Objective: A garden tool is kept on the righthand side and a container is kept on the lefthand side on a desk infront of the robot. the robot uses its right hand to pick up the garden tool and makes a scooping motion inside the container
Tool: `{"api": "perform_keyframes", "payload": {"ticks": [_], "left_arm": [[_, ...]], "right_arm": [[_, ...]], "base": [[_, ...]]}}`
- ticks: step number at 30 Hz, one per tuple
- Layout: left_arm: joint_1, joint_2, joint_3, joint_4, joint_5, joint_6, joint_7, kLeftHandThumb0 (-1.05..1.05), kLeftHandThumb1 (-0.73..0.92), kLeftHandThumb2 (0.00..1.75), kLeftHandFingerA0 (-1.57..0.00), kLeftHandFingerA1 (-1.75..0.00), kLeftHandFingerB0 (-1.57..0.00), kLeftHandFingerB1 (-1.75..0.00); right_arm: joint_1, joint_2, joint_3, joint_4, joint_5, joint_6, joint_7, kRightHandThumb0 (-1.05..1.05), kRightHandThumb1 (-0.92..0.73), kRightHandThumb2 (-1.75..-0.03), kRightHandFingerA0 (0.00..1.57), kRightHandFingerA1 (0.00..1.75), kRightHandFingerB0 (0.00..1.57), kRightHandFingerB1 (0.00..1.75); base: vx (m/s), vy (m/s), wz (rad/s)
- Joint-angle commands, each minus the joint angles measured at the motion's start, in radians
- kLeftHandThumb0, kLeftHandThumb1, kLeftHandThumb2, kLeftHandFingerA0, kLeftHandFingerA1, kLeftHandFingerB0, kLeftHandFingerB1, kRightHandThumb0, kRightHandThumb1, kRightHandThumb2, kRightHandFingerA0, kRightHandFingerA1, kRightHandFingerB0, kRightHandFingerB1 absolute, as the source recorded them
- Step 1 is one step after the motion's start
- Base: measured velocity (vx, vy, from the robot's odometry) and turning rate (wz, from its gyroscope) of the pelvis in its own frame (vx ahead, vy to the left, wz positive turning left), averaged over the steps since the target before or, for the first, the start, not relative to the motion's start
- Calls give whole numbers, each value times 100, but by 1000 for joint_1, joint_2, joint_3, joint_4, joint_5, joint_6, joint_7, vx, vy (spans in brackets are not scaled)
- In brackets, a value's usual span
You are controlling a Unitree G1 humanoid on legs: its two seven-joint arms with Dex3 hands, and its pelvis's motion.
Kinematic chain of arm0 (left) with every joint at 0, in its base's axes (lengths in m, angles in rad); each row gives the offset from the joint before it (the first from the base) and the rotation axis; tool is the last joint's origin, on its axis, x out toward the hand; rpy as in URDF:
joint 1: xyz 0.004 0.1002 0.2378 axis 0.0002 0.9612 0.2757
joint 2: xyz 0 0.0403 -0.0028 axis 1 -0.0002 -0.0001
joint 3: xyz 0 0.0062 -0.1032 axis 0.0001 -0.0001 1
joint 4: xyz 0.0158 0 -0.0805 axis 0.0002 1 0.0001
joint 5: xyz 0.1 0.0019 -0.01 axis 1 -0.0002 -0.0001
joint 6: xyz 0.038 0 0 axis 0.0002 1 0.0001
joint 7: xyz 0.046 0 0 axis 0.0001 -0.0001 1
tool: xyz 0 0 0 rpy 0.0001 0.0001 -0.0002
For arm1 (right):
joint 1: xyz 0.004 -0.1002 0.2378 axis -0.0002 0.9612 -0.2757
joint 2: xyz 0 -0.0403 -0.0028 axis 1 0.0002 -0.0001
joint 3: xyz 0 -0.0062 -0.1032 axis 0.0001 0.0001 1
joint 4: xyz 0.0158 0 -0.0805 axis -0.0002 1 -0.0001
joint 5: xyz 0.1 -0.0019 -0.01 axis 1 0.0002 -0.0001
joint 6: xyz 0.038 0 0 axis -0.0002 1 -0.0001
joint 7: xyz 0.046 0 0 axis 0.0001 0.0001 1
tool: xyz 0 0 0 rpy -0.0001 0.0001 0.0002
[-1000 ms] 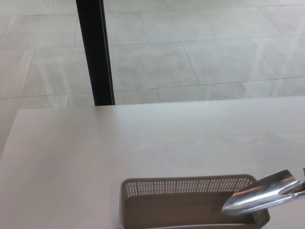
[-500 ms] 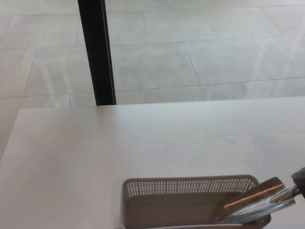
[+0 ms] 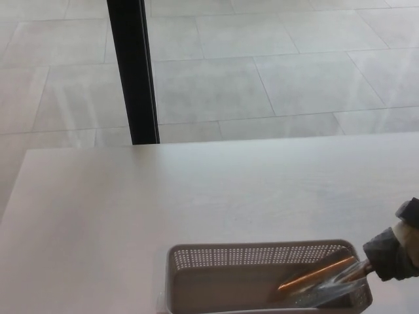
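While the garden tool (image 3: 314, 282) sat with its shiny metal blade tipped down inside the container (image 3: 262, 256), you could take the pick-up as done and the scoop itself as under way, by my reading. The blade lay at the container's right end, its tip pointing toward the container's middle and low against what looked like the floor of it, though contact there could not be confirmed. The neck of the tool crossed the container's right wall and ran up into your right hand (image 3: 395, 250), which sat just outside that wall at the picture's right edge and was closed around the handle; only part of the hand showed, and the handle was hidden inside it. Your left hand did not show at all. The container, a pale perforated basket cut off by the bottom of the view, stood on the desk (image 3: 196, 196), and nothing to scoop was visible in it. What was left, as I judged it, was to draw the blade through and lift it clear. Beyond the desk's far edge, up and left of the container, stood a black post (image 3: 133, 72) on the tiled floor (image 3: 275, 78).
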Motion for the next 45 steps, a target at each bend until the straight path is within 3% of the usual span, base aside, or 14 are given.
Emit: {"api": "perform_keyframes", "payload": {"ticks": [1,7,23,24,25,30,34,36,37,39,40,41,44,45], "left_arm": [[12,14,1,-5,-9,23,4,-39,67,60,-66,-75,-48,-57],[5,9,11,9,-16,15,6,-38,65,60,-71,-75,-48,-56],[19,7,3,-4,-9,12,10,-37,66,60,-69,-73,-49,-55],[23,11,2,-1,-9,8,-7,-38,67,60,-65,-71,-47,-54],[22,11,5,-2,-11,14,2,-38,65,58,-66,-71,-48,-55],[26,10,-9,-14,1,4,-3,-38,66,59,-67,-69,-49,-55],[22,8,-11,-2,1,-1,-3,-40,65,58,-70,-72,-49,-54],[21,8,-7,-7,-6,9,-5,-38,66,59,-67,-72,-47,-54],[22,10,-8,-3,-5,5,-7,-38,67,60,-67,-71,-48,-54],[23,9,0,-5,-13,8,-10,-38,67,60,-65,-69,-46,-53],[23,10,-1,-6,-11,11,-8,-38,68,61,-62,-68,-45,-53],[25,13,-2,-7,-10,10,-11,-38,67,60,-62,-68,-45,-53],[32,13,-12,-17,1,4,-6,-39,66,58,-68,-71,-49,-55],[30,12,-10,-17,-2,11,4,-38,65,58,-70,-72,-50,-55]], "right_arm": [[55,83,-34,-197,17,181,410,-37,-60,-61,89,156,98,81],[70,147,-3,-234,-14,201,459,-39,-61,-68,91,157,98,91],[75,391,114,-208,-124,295,544,-40,-61,-58,93,156,97,62],[83,446,122,-183,-126,330,495,-36,-44,-93,122,132,92,88],[88,469,124,-180,-129,351,508,-37,-59,-63,91,167,96,86],[107,580,103,-156,-74,414,506,-28,-55,-68,90,166,95,82],[139,637,82,-140,-23,433,469,-22,-49,-76,89,173,85,115],[149,644,76,-142,-20,438,464,-23,-51,-75,89,170,87,109],[158,640,65,-150,-2,432,471,-25,-49,-74,97,157,94,101],[171,631,48,-157,16,425,463,-25,-56,-69,86,164,87,101],[173,627,43,-155,11,427,446,-30,-58,-65,88,162,91,81],[176,620,36,-159,16,427,443,-29,-58,-62,86,160,92,77],[184,611,-23,-143,100,387,379,-21,-53,-59,92,167,95,85],[184,605,-37,-139,117,371,361,-21,-51,-65,89,170,86,102]], "base": [[0,0,0],[0,0,0],[0,0,0],[0,0,0],[0,0,0],[0,0,0],[0,0,0],[0,0,0],[0,0,0],[0,0,0],[0,0,0],[0,0,0],[0,0,0],[0,0,0]]}}
